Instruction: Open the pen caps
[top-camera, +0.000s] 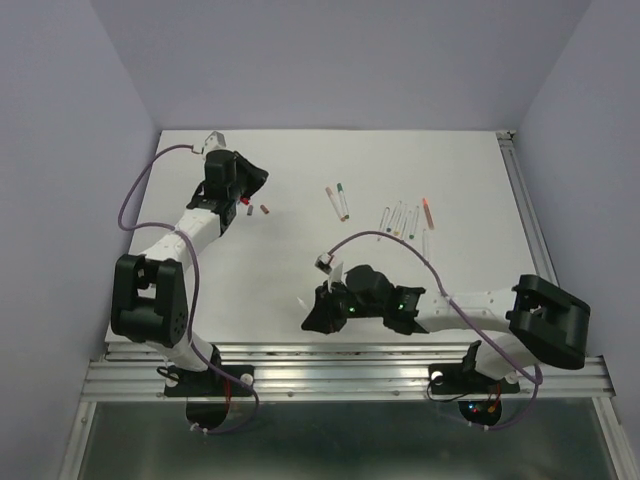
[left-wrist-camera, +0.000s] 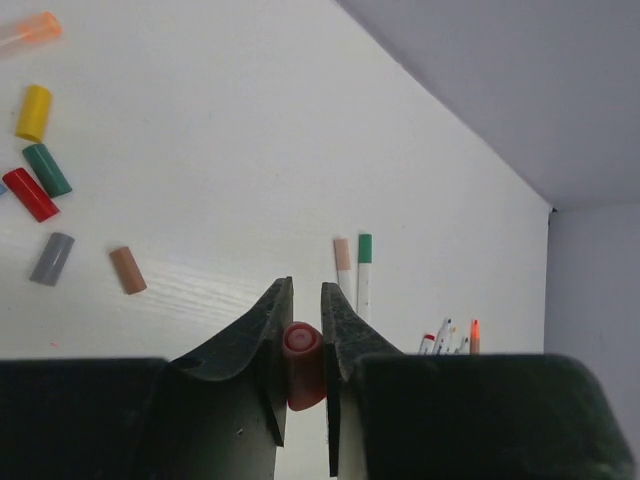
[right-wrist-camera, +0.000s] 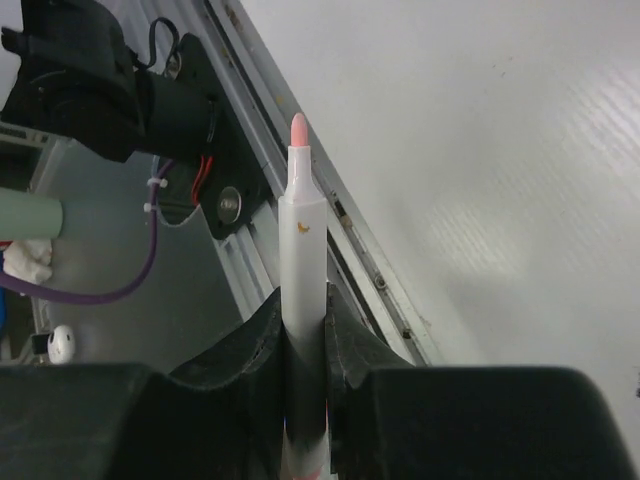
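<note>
Red cylindrical cap (left-wrist-camera: 303, 362), slim white pen (right-wrist-camera: 303, 250)

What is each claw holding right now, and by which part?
The left claw pinches a red cap by its sides; the right claw grips an uncapped pen by its barrel, tip pointing out.

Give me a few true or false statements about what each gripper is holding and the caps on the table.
The left gripper is shut on a reddish cap. True.
The right gripper holds nothing. False: it grips a pen.
That pen is capped. False: its pink tip is bare.
Several loose caps lie on the table. True.
</note>
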